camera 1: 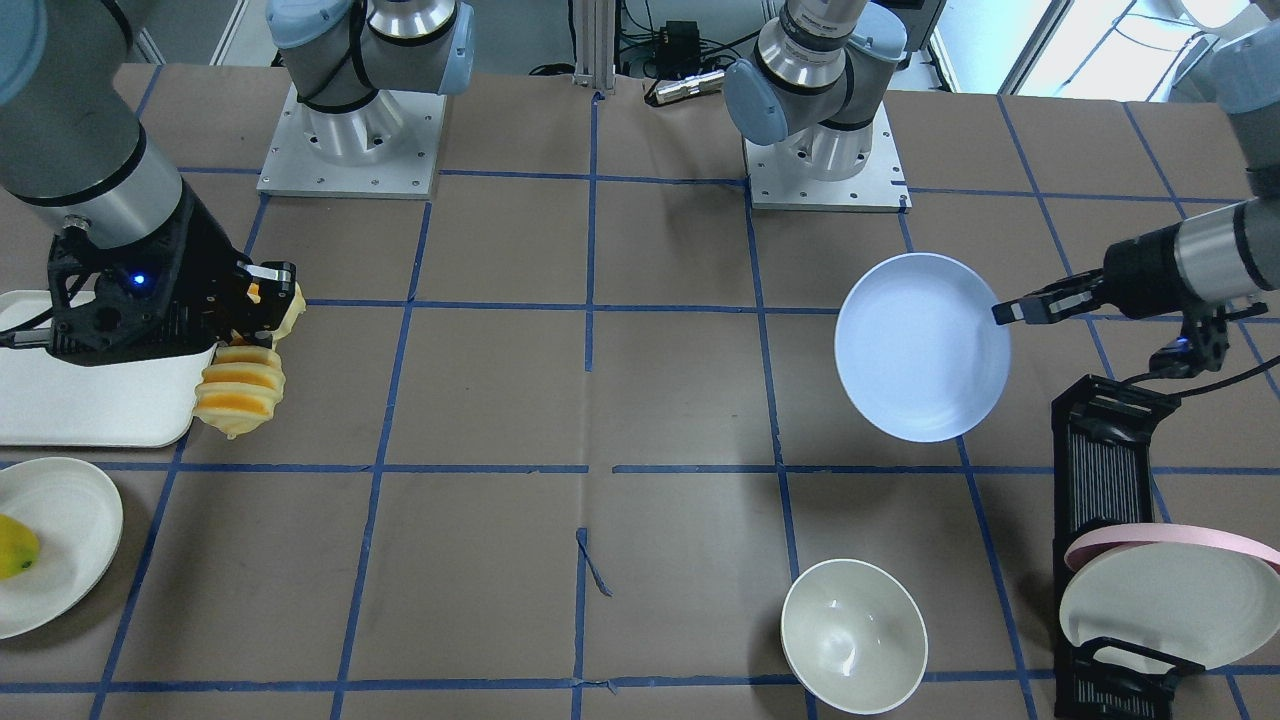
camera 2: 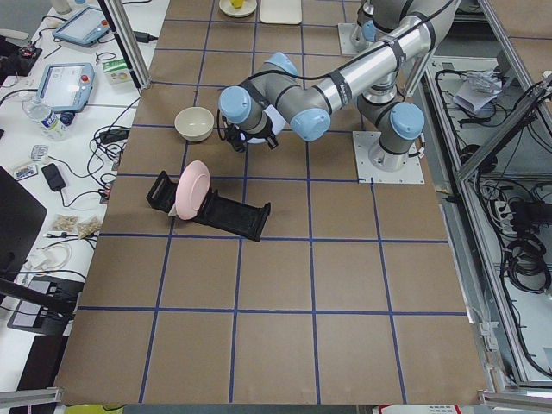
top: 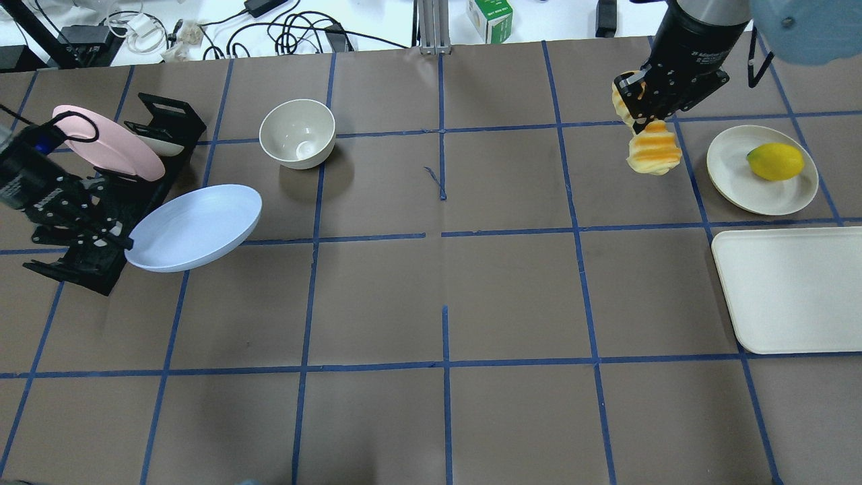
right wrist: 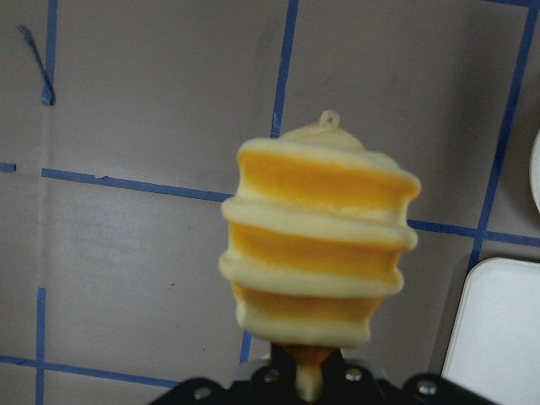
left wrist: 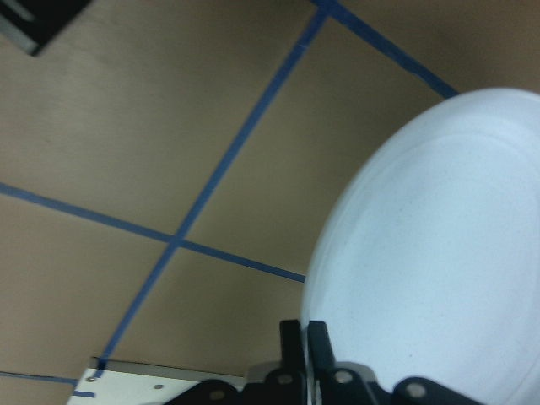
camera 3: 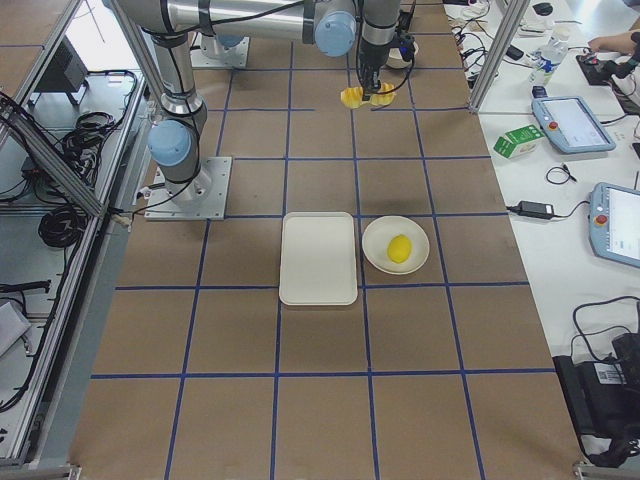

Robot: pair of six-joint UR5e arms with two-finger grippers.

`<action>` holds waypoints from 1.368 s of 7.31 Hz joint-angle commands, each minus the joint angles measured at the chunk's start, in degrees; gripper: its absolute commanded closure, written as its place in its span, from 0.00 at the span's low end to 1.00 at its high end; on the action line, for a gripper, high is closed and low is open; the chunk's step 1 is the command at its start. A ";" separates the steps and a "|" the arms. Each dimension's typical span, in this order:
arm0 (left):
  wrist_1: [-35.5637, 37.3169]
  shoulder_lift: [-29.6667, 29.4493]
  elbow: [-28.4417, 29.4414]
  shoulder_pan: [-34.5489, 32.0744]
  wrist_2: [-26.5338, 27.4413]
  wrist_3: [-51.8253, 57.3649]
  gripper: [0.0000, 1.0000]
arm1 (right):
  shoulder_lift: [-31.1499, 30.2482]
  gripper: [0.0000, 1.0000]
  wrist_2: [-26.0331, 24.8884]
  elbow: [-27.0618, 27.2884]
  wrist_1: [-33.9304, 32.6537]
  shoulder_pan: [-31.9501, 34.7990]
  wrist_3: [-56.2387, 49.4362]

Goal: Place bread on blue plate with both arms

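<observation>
Now the right gripper [top: 641,116] is clamped on the middle of the bread [top: 652,151], and the long axis of the bread lies about level, over the far right of the table. Pale yellow ridges alternate with orange bands. Well apart, at the left, the left gripper [top: 120,241] pinches the rim of the tilted blue plate [top: 195,225].

Ridged yellow/orange bread [camera 1: 240,390] hangs mid-air, pinched at its middle. Pale blue plate [camera 1: 920,345], opp. side, is tilted, held up by its rim.
</observation>
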 commanded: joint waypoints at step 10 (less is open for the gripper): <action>63.63 -11.18 -21.79 -35.09 -4.38 -28.72 0.70 | -0.41 1.00 3.73 8.06 -11.58 7.10 5.81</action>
